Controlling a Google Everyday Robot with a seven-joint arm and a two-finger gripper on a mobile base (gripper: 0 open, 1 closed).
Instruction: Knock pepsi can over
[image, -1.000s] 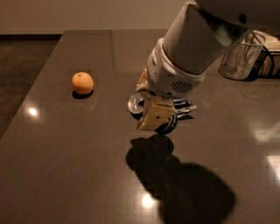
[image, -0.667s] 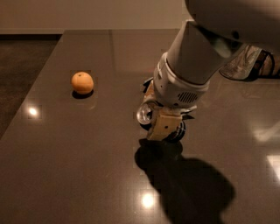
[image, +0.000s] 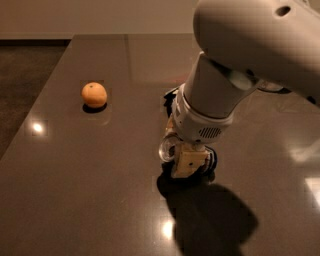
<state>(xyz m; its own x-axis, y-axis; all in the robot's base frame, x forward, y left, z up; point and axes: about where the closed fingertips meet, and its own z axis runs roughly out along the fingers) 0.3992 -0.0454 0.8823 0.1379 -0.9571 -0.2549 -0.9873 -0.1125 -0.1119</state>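
One small dark-blue metal pepsi can (image: 168, 148) with a silver top is held above the dark shiny worktop (image: 75, 190), mostly hidden by the tan pincer (image: 189, 162) holding it. I cannot tell if the pincer is open. The can looks light and slippery, so push near its top. A round orange fruit (image: 94, 94) lies at 10 o'clock.

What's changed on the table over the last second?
The arm has swung toward the camera, carrying the claw lower in view and slightly right. The pepsi can, held in the claw, shifted the same way. The orange stayed put.
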